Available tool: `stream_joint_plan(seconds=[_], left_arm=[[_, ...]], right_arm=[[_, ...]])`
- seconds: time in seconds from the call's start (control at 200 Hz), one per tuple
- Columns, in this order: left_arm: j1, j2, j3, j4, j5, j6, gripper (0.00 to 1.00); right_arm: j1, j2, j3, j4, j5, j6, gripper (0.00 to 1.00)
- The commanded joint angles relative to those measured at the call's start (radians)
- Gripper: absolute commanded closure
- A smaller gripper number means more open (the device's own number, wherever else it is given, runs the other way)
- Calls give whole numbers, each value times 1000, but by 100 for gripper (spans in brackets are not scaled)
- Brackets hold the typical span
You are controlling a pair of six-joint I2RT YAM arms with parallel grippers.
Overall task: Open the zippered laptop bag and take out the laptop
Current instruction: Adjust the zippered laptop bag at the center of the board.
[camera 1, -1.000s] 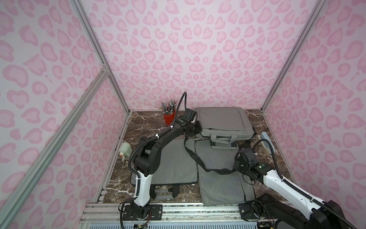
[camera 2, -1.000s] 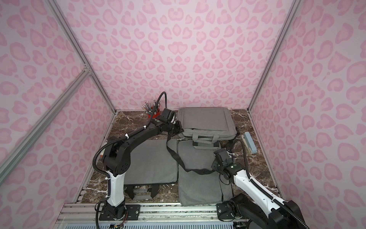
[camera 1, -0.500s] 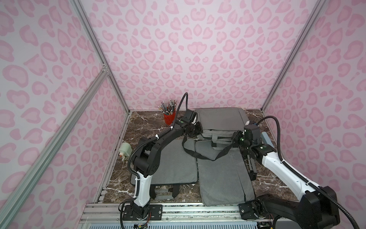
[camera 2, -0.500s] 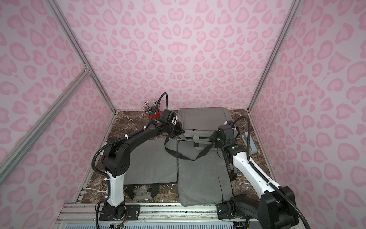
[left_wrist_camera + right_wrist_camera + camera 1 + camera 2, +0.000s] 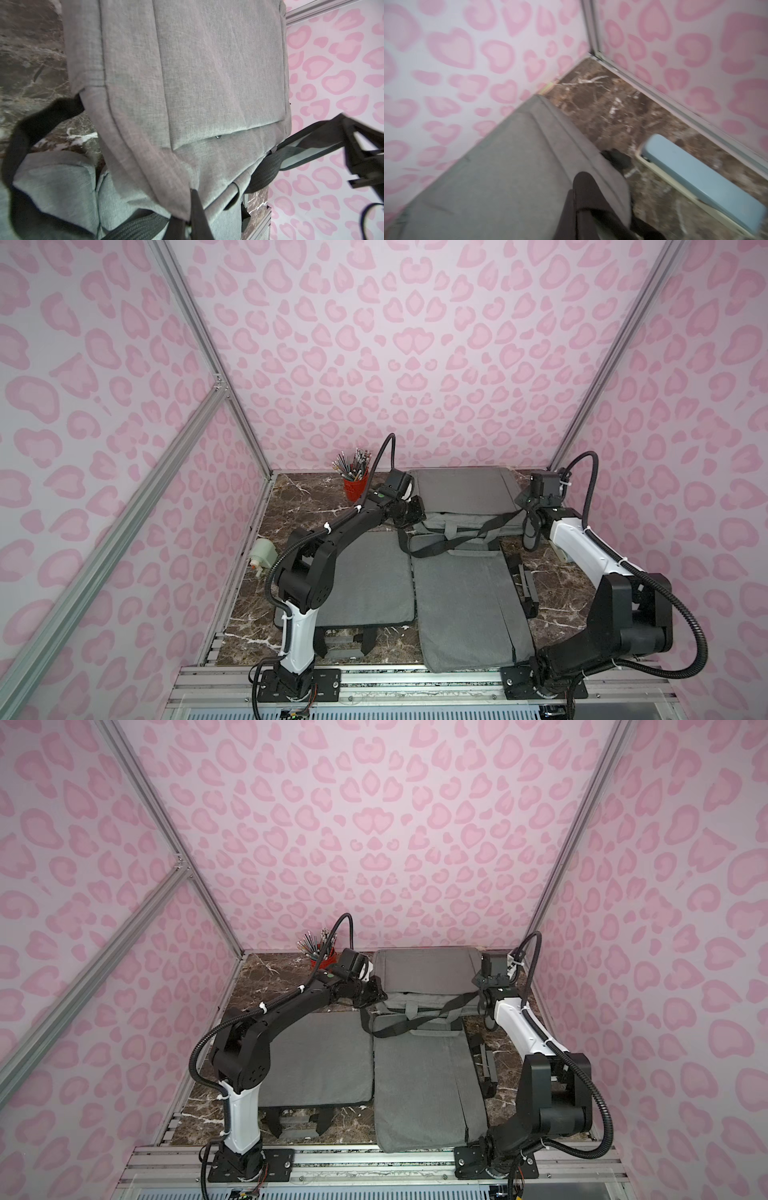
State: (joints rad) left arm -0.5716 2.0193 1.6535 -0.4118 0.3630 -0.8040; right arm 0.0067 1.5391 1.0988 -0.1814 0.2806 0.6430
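the grey woven-fabric zippered laptop bag (image 5: 461, 495) lies flat at the back of the brown marble tabletop (image 5: 299, 497), close under the pink patterned back wall, and it looks fully closed. no laptop shows anywhere, so the task seems to be at its start, with the arms getting hold of the bag and clearing its strap. the left gripper (image 5: 415, 512) is at the bag's left front corner, its jaws shut; the left wrist view suggests it pinches fabric or a tab at that corner, but i cannot tell which. the right gripper (image 5: 527, 506) is at the bag's right edge, jaws closed on the black webbing shoulder strap (image 5: 453, 545), which runs taut from there and loops across the front of the bag. the next move, as i judge it, calls for getting the strap off the zipper line, then finding the zipper pull and running it along the edge while the other arm pins the bag. the pull itself is hard to find: only a small metal glint shows on the bag's front pocket seam in the left wrist view. the right wrist view is blurred. a red cup of pencils (image 5: 355, 487) stands just left of the bag, and a pale blue flat case (image 5: 704, 182) lies to its right.
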Motion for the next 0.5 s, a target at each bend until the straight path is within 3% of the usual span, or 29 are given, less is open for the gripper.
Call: stream_joint_plan(seconds=[0.0, 0.14, 0.21, 0.496], left_arm=[[-4, -13, 17, 36, 49, 7, 98], [-5, -12, 35, 32, 58, -5, 98], [-5, -14, 42, 29, 59, -5, 98], [-5, -11, 76, -5, 65, 5, 98]], right_arm=[[-21, -17, -65, -54, 47, -14, 96], [-69, -14, -129, -74, 61, -45, 89], [-82, -21, -132, -84, 0, -89, 79], [73, -161, -50, -146, -181, -379, 48]])
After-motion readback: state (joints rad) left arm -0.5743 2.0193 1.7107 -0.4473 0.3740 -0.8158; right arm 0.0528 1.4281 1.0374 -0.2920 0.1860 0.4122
